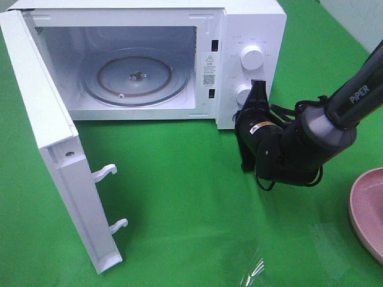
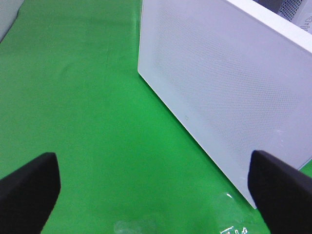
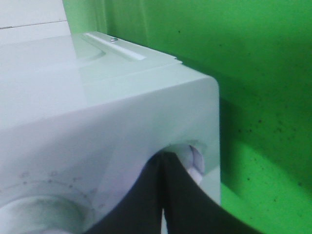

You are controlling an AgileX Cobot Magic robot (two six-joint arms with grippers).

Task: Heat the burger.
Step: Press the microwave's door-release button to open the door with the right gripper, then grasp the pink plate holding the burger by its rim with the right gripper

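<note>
Microwave door (image 1: 54,149): swung fully open at the left, its two latch hooks (image 1: 105,173) pointed towards the green cloth (image 1: 179,197).
Left gripper (image 2: 156,185): seen only in its own wrist view, held high over the cloth beside the door's dotted outer face (image 2: 229,87).
Left fingers (image 2: 29,190): spread wide apart; nothing is held and nothing is touched.
Microwave (image 1: 251,24): stood at the back, its cavity exposed, with the glass turntable (image 1: 136,76) laid bare inside.
Control panel: two white dials are carried, the upper knob (image 1: 251,58) above the lower knob (image 1: 243,94).
Right arm (image 1: 335,113): reached in from the right edge, the wrist bent so the gripper is aimed at the panel.
Right gripper (image 1: 256,88): fingers pressed together with no gap; the tip appears to be set against the lower knob (image 3: 196,158), though contact is not clearly shown.
Pink plate (image 1: 368,209): cut off by the right edge, only its rim shown.
Burger: its place cannot be told from these views.
</note>
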